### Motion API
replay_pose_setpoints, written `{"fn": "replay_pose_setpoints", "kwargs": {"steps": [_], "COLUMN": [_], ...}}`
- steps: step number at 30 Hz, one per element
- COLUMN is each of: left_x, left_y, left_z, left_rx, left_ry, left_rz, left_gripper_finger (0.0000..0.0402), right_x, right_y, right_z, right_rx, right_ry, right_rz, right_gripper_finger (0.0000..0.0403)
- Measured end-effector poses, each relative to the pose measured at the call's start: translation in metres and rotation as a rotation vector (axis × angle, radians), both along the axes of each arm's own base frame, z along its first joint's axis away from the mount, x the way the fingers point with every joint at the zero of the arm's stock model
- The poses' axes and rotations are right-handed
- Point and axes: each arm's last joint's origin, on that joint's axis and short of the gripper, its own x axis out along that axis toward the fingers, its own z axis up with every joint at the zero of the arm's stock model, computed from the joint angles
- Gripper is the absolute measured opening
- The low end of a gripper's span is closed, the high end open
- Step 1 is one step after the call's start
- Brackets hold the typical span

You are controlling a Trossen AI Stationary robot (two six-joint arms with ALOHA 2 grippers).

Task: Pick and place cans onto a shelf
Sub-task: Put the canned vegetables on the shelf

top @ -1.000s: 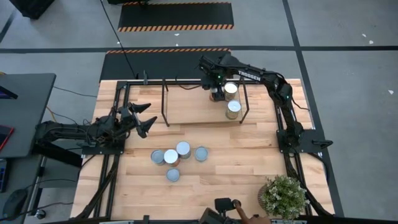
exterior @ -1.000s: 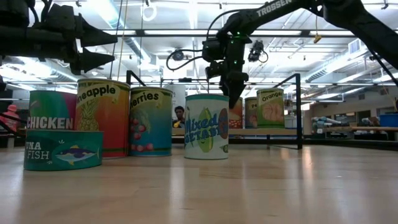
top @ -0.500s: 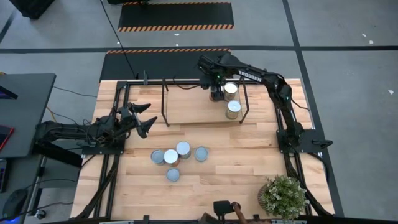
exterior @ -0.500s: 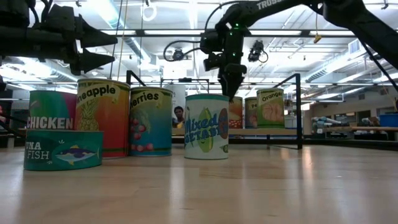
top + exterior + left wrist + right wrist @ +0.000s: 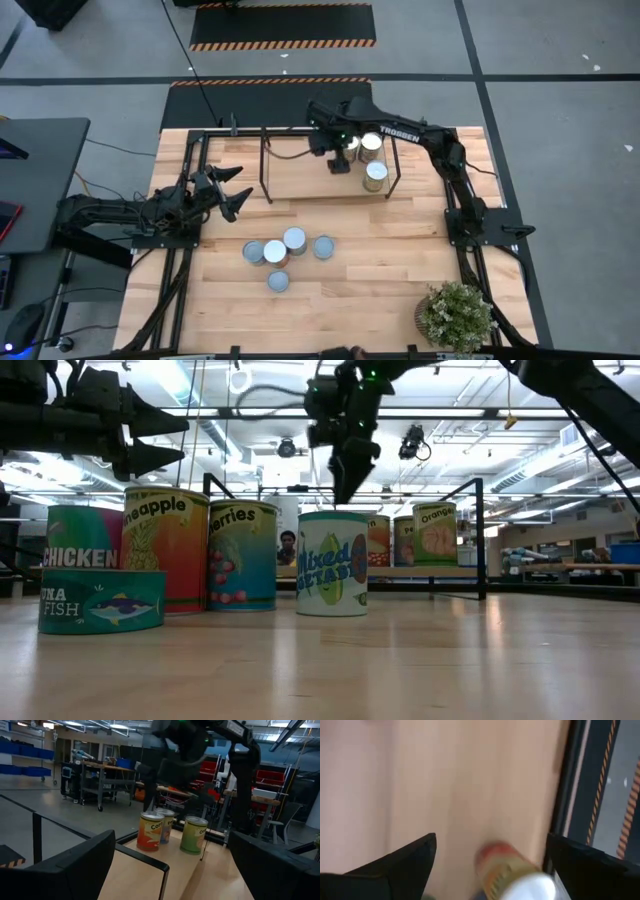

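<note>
Above the shelf [image 5: 300,170] in the high view: right gripper [image 5: 338,162] with fingers apart and empty, beside three cans [image 5: 374,174] at the shelf's right end. Left gripper [image 5: 236,193] spread wide and empty, left of the shelf. Five cans [image 5: 294,240] clustered nearer, mid-table.

In the low view: right gripper [image 5: 345,478] hanging over the labelled cans [image 5: 332,563].

In the right wrist view: fingers [image 5: 400,865] apart, one can [image 5: 512,872] below.

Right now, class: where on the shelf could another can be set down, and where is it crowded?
The shelf is bare across its left and middle board, from the left posts to the right pincer, open and empty above it. The right end is crowded: three cans stand close together there. The left pincer waits open off the shelf.
</note>
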Motion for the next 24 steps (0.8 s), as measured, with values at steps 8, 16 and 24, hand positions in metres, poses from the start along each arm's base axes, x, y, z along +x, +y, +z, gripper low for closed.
{"fn": "replay_pose_setpoints", "kwargs": {"steps": [8,16,24], "left_x": [0.000,0.000,0.001], "left_y": [0.000,0.000,-0.002], "left_z": [0.000,0.000,0.000], "left_rx": [0.006,0.036,0.049], "left_ry": [0.003,0.016,0.021], "left_rz": [0.001,0.006,-0.060], "left_gripper_finger": [0.0393,0.0393,0.0393], "right_x": [0.024,0.036,0.048], "right_y": [0.045,0.089,0.136], "right_z": [0.003,-0.001,-0.011], "right_rx": [0.092,0.152,0.204], "right_ry": [-0.128,-0.150,-0.208], "right_rz": [0.067,0.016,0.023], "right_gripper_finger": [0.0380,0.0380,0.0380]}}
